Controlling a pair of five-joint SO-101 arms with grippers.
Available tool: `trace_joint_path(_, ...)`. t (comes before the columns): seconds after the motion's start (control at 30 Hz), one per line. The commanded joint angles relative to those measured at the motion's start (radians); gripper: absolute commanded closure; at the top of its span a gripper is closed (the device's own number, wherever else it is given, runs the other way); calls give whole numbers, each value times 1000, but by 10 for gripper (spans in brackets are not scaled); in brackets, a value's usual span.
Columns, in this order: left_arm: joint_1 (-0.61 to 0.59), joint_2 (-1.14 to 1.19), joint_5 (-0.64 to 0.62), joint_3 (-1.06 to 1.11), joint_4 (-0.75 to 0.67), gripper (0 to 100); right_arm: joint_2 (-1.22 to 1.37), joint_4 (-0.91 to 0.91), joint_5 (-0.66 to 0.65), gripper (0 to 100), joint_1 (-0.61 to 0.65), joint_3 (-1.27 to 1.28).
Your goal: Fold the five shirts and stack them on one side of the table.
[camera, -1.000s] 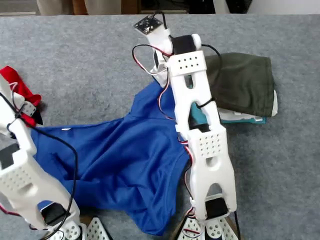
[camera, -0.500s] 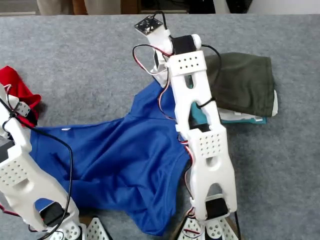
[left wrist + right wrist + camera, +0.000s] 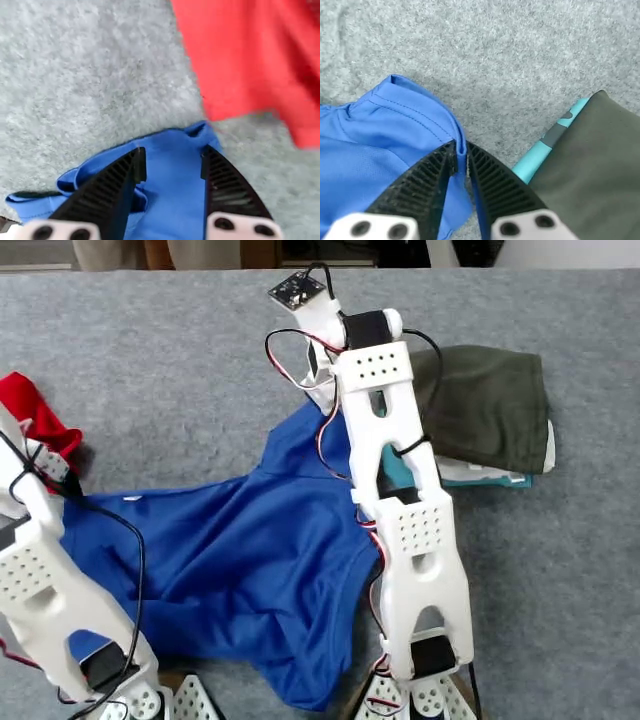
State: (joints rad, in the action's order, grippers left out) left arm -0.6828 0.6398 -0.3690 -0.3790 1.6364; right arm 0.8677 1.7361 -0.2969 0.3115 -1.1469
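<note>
Blue shirt (image 3: 250, 560) lies crumpled and half spread mid-counter, toward the near side. It looks thin, light and floppy, probably a bit slick, so it should drag and bunch rather than hold a shape. Best taken by seams or corners, two points at once. Right hand (image 3: 461, 147) is pinched shut on a hemmed edge at the shirt's far right corner. Left hand (image 3: 172, 155) is spread apart over the shirt's left corner, cloth between the fingers but not gripped. Red shirt (image 3: 35, 420) is bunched at the left edge, just beside that corner, and could get caught up. Folded olive shirt (image 3: 490, 405) tops a stack at far right with a teal layer (image 3: 400, 470) under it, close to the pinched corner. Grey felt counter (image 3: 150, 350) may grip the cloth.
</note>
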Motion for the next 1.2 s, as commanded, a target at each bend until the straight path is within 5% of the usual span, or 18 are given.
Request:
trace_joint_path(0.0, -8, 12, -8, -43, -6, 812, -7, -12, -12, 996, 13, -7)
trace_joint_path(0.43, 38, 8, -9, -227, 123, 812, -7, -12, -38, 996, 13, -7)
trace_joint_path(1.17, 54, 211, -63, -290, 120, 812, -7, -28, -40, 996, 12, -7)
